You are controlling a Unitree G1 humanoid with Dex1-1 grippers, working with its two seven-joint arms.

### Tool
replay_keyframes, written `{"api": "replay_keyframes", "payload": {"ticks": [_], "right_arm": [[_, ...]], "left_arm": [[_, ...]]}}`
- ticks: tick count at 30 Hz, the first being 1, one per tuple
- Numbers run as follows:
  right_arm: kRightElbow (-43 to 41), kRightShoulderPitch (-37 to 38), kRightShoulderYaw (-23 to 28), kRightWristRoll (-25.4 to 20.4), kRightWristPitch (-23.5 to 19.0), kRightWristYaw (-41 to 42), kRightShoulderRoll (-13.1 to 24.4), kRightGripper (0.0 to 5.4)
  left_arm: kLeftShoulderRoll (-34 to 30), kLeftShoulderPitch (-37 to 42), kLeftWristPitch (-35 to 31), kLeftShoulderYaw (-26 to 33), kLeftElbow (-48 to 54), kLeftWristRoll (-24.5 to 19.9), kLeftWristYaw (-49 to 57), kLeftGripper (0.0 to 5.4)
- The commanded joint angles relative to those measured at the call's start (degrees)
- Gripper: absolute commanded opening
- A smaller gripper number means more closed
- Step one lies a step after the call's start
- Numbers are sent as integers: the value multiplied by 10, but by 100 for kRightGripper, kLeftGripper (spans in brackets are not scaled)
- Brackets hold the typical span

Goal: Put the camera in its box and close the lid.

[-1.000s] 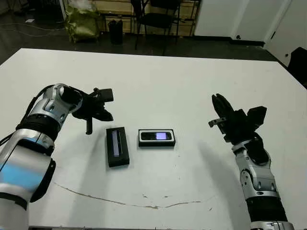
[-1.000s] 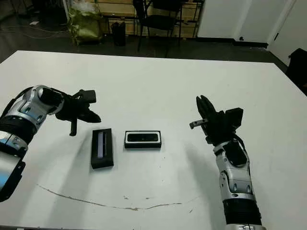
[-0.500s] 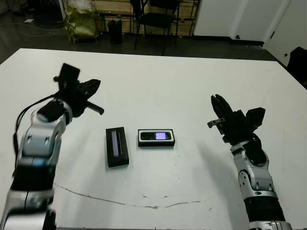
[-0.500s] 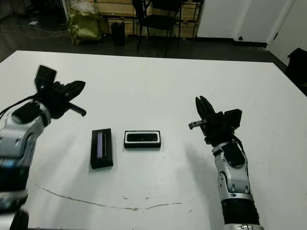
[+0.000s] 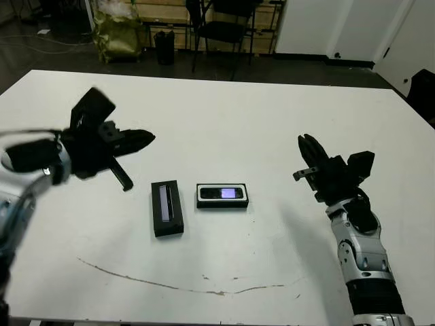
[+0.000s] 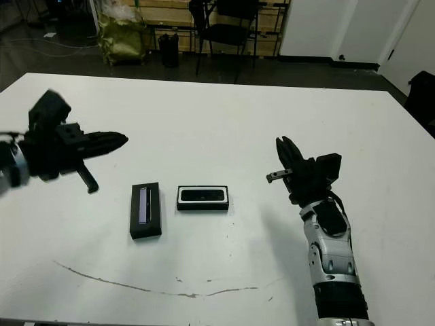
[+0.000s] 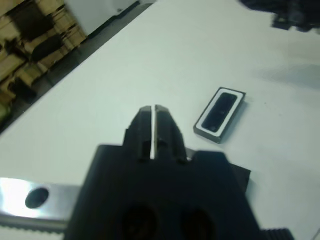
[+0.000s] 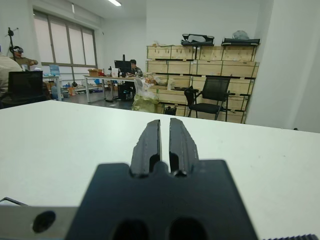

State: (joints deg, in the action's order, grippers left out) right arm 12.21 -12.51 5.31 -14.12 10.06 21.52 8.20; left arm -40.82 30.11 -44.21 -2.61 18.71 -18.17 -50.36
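With the slim black bar-shaped camera (image 5: pixel 222 193) already seated in the white-lined black box (image 5: pixel 200 197) mid-table, and both the left claw (image 5: pixel 139 140) and right claw (image 5: pixel 307 147) closed and empty, you next grasp the flat black striped lid (image 5: pixel 167 208) lying just beside the box.

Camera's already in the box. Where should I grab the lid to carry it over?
Grip the lid across its narrow width, fingers on the two long edges near the middle, coming straight down. It lies flat, apart from the box, with bare table along both long sides. The left gripper is nearer.
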Motion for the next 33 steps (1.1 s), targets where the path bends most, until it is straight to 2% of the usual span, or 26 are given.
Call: {"api": "replay_keyframes", "payload": {"ticks": [1,8,11,20,24,29,33], "right_arm": [[8,2,0,10,-2,-4,5,1],[-1,5,0,17,-10,-12,6,1],[1,6,2,13,-3,-8,3,1],[-1,5,-1,22,-5,-14,4,1],[-4,5,-1,17,-9,-14,1,1],[-31,12,-5,25,-33,-25,3,1],[-35,14,-4,26,-34,-24,4,1]], "left_arm": [[-4,41,15,-59,-36,22,-21,0],[45,62,-32,-125,-66,28,4,0],[45,76,-36,-155,-74,37,-7,0],[35,175,7,-260,-151,96,-120,0],[45,201,26,-287,-188,117,-158,0],[58,225,16,-325,-213,146,-187,0],[76,223,-19,-325,-223,142,-192,0]]}}
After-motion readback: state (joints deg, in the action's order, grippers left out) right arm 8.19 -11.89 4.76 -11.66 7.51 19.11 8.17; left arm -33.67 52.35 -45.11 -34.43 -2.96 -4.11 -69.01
